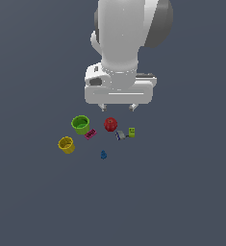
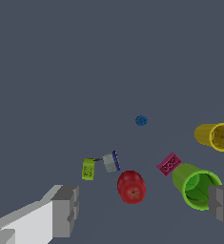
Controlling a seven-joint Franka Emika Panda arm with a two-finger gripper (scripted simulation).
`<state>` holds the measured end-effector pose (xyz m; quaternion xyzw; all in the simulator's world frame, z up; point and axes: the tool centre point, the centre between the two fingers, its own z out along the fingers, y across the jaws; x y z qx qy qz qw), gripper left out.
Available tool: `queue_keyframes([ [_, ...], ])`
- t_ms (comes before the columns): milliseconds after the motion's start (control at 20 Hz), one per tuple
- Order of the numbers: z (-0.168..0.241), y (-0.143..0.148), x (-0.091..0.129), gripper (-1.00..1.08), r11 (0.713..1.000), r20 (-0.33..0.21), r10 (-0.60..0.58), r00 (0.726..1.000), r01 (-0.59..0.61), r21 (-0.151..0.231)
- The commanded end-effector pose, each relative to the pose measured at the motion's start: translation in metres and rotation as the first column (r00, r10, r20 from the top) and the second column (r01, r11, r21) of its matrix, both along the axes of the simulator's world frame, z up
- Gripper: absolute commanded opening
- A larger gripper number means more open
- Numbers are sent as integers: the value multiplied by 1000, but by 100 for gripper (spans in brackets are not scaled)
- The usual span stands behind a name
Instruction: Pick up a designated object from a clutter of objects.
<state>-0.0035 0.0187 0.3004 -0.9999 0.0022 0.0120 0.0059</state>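
Wide-open and empty, the gripper [image 1: 118,107] hangs above the clutter; the lime-green cup [image 1: 80,124] stands between yellow cup [image 1: 66,144] and red ball [image 1: 110,124]. Both views show its hollow interior [image 2: 195,186].

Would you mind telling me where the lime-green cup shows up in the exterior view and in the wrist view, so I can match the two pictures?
Exterior view: the lime-green cup stands upright below the gripper, toward the exterior view's left.
Wrist view: the same cup is partly hidden behind one grey fingertip.
Shared landmark: the pink flat block lies right beside the cup in both views, with the red ball past it.
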Motion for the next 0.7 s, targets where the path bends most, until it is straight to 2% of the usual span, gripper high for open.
queue_keyframes([
  [0, 0, 0, 0, 28, 1000, 0, 0, 1000, 0, 0],
  [450, 5, -1, 2, 28, 1000, 14, -3, 1000, 3, 11],
  [650, -4, -11, 1, 28, 1000, 12, -15, 1000, 15, 17],
])
